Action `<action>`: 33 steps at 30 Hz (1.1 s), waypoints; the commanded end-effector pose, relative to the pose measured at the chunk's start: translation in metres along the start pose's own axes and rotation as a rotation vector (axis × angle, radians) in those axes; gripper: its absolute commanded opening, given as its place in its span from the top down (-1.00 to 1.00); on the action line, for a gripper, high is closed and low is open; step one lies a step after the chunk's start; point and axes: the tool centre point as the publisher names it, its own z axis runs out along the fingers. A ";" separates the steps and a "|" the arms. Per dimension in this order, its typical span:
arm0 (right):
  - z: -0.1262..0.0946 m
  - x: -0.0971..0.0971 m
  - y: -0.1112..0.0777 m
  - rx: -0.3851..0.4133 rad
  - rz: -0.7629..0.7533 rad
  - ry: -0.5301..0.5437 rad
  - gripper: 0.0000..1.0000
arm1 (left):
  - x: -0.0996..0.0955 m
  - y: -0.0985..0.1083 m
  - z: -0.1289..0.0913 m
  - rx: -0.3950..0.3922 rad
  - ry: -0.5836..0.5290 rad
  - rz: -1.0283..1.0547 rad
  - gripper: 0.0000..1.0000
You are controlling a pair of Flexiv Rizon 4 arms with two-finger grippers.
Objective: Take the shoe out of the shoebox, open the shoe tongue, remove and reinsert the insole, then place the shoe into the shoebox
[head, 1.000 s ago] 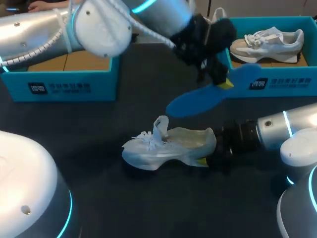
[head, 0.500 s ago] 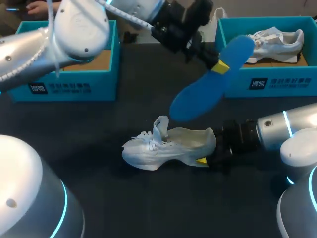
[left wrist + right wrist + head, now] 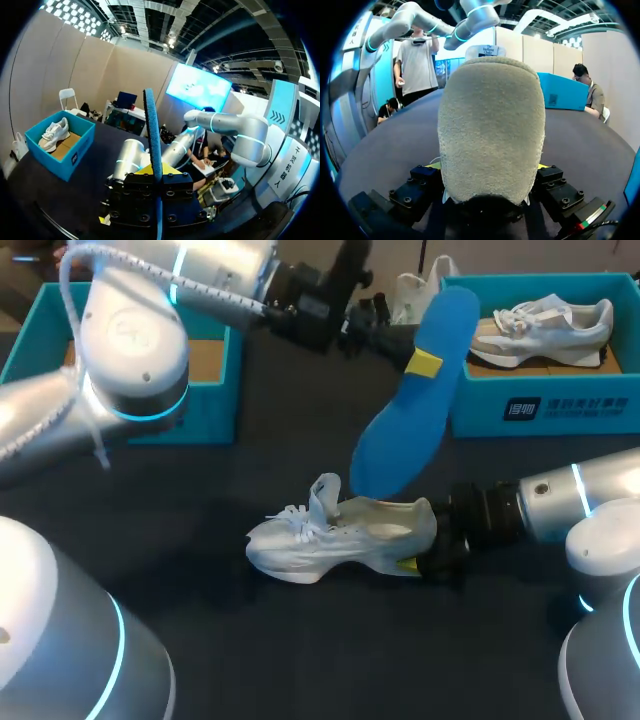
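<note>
Our dark table [image 3: 200, 540] carries the whole scene, and we judge the task about half done. At its far left corner the left shoebox [image 3: 60, 350], teal and open, shows only bare cardboard where our left arm [image 3: 130, 350] does not hide it, so the shoe is already out. At the far right corner a right shoebox [image 3: 540, 410] holds a second shoe [image 3: 540, 330], which neither arm touches. The left arm reaches past the middle. Our right arm [image 3: 560, 505] lies low, coming in from the right. The white shoe [image 3: 340, 535] stands on its sole mid-table, toe pointing left. The blue insole [image 3: 410, 400] is out of it and hangs tilted in the air, its lower end close above the shoe's opening; we cannot tell if they touch. The left gripper [image 3: 415, 360] is clenched across the insole, which stands edge-on between its fingers in the wrist view. The right gripper [image 3: 415, 560] clasps the shoe's heel from both sides. The tongue [image 3: 325, 495] stands pulled up. What remains is to reinsert the insole and box the shoe.
</note>
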 end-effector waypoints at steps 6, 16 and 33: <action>0.004 -0.003 -0.005 0.003 0.000 -0.002 1.00 | 0.016 0.001 -0.005 0.156 0.013 -0.011 1.00; 0.004 -0.003 -0.005 0.003 0.000 -0.002 1.00 | 0.016 0.001 -0.005 0.156 0.013 -0.011 1.00; 0.004 -0.003 -0.005 0.003 0.000 -0.002 1.00 | 0.039 -0.023 -0.026 0.202 0.084 -0.220 1.00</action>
